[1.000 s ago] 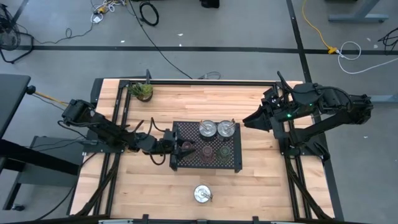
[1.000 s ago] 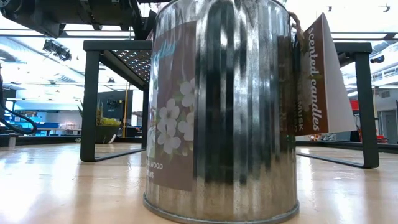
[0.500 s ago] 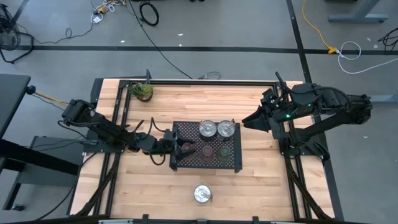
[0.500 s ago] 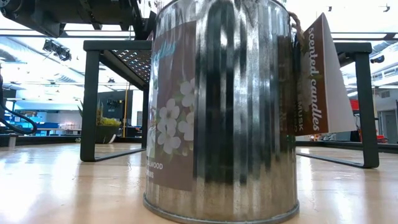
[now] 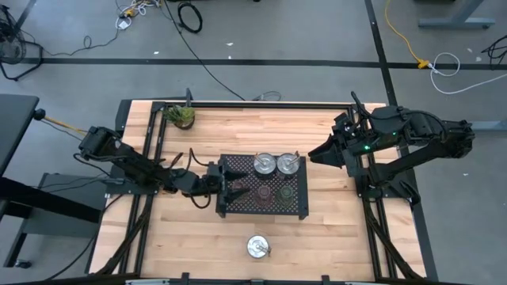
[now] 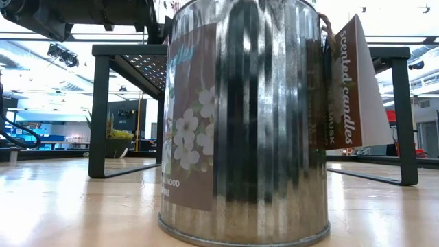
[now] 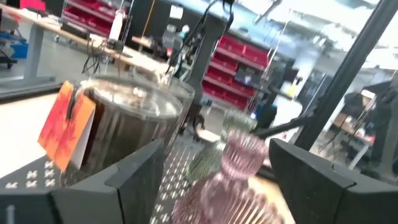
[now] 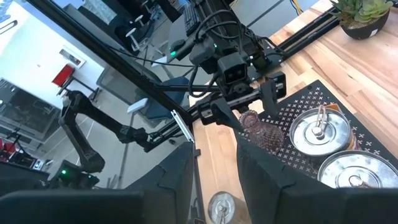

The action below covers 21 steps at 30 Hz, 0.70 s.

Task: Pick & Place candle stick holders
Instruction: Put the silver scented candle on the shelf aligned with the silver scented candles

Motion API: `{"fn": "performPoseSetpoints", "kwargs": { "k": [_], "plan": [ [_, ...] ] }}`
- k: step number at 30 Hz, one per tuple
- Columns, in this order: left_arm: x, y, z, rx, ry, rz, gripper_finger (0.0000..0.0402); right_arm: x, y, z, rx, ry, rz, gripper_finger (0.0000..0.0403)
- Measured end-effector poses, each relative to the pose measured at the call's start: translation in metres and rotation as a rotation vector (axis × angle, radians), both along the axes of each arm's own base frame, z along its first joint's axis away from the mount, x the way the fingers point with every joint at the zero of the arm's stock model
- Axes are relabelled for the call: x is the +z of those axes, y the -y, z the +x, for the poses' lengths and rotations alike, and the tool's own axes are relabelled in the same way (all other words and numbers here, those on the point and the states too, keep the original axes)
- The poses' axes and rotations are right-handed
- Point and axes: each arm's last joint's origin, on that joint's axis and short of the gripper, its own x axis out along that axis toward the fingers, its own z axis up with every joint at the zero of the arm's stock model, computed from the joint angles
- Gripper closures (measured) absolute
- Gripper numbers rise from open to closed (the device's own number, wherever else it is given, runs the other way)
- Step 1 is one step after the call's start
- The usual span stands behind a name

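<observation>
The black mesh tray (image 5: 301, 207) carries two silver candle stick holders (image 5: 264, 165) (image 5: 287, 165) in its far row. Its near row holds three tinted glass ones: reddish (image 5: 238, 188), reddish (image 5: 261, 192) and olive (image 5: 283, 192). My left gripper (image 5: 230, 187) reaches level over the tray's left edge and stands open. Its fingers (image 7: 130, 177) flank the leftmost reddish glass holder (image 7: 239, 158) without touching it; the holder stands upright on the mesh. A third silver holder (image 5: 257, 247) stands on the table near the front edge. My right gripper (image 5: 317, 152) hangs raised at the right, open, with nothing between its fingers.
A small potted plant (image 5: 181, 116) stands at the far left corner. The tray rests on black legs (image 6: 100, 113) above the wood. In the low view the silver holder (image 6: 247, 123), with its paper tag (image 6: 350, 82), fills the foreground. Bare wood lies left and right of the tray.
My left gripper has opened where it was, at the tray's left edge, and has let go of the leftmost reddish glass holder. The holder stays upright on the mesh. Neither arm has shifted.
</observation>
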Motion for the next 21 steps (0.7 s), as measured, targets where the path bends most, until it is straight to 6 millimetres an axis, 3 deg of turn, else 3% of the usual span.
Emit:
{"fn": "performPoseSetpoints", "kwargs": {
  "k": [13, 21],
  "plan": [
    [0.019, -0.001, -0.005, 0.004, 0.179, -0.026, 0.0108, 0.0, 0.0, 0.0, 0.001, 0.001, -0.003, 0.0279],
    [0.062, 0.005, -0.035, -0.045, 0.326, -0.07, 0.0109, 0.0, 0.0, 0.0, 0.002, 0.001, -0.004, 0.0279]
  ]
}}
